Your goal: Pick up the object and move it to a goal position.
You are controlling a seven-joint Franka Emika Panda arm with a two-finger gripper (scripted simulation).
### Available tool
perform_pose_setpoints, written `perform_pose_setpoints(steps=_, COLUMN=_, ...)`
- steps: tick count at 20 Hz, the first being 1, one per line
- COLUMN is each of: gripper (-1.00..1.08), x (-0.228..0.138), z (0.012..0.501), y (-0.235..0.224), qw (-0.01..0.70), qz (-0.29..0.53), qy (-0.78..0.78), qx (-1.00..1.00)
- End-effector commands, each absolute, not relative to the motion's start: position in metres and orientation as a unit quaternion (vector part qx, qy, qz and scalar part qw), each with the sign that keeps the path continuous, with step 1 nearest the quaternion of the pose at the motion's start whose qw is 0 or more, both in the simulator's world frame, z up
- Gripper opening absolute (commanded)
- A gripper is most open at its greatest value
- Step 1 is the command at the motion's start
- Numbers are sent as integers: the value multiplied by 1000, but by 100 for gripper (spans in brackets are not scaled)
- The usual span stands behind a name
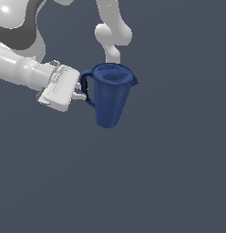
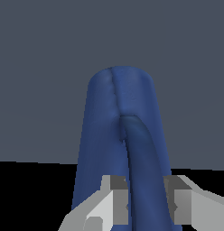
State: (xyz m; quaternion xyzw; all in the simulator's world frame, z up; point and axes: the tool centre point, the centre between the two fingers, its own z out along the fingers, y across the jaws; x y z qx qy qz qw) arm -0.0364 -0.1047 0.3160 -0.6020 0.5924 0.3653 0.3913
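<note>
While jaws clamp its handle [image 2: 143, 180], the blue pitcher [image 1: 110, 98] hangs upright.

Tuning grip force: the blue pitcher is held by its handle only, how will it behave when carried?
The pitcher looks rigid, so it is unlikely to flex. The pincer straddles only the thin handle, well off the body's centre, so it may swing or pivot. The handle looks smooth and rounded, so slipping seems possible.

Backdrop only: flat grey-blue surface [image 1: 169, 173].
It fills everything around me in the exterior view; my wrist view shows a black band [image 2: 32, 194] beneath it.
</note>
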Motion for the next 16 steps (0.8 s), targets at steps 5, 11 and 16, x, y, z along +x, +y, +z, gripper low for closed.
perform_pose_setpoints(steps=5, gripper=-100, x=-42, z=384, y=-164, qw=426, qz=367, qy=634, qx=-531)
perform_pose_setpoints(steps=11, gripper=-100, x=-50, z=432, y=-212, qw=450, qz=365, qy=665, qx=-472)
perform_pose_setpoints(steps=16, gripper=-100, x=-56, z=457, y=-240, qw=462, qz=363, qy=681, qx=-437)
